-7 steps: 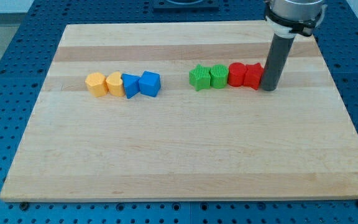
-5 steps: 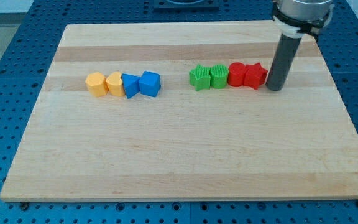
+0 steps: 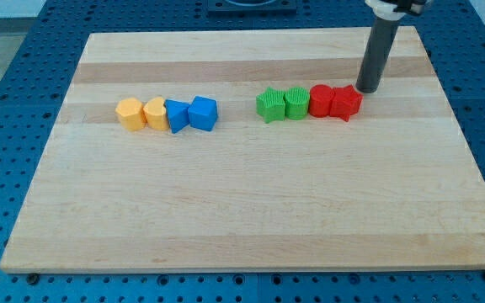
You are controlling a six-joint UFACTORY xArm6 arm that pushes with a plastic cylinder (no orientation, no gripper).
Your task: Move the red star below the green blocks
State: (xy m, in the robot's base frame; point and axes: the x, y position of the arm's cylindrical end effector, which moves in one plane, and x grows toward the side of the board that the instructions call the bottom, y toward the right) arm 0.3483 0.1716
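No words, labels or brand marks can be read on anything here.

The red star (image 3: pixel 346 103) sits on the wooden tabletop (image 3: pixel 251 202), in the half nearer the right edge and closer to the top edge than the bottom edge. It is a chunky little block, bright red, with short fat points all around. It has no long side, so I cannot tell that it points any one way; one point sticks out toward the right edge.

The red star is the last block on the right of a row of four. Its left side touches a rounder red block (image 3: pixel 321 100). Next to that comes a green block with ridged sides (image 3: pixel 296 103), and then a green star (image 3: pixel 269 104) at the left end of the row. All four sit side by side in a line that runs left to right.

My tip (image 3: pixel 367 89) is just beside the red star, a little toward the top right corner from it. It looks very close, but I cannot tell if it touches. There are no jaws; the rod holds nothing.

Well apart, nearer the left edge, is another row: two orange blocks (image 3: pixel 130 113) (image 3: pixel 155 112), then a blue block (image 3: pixel 177 115) and a blue cube (image 3: pixel 203 113).
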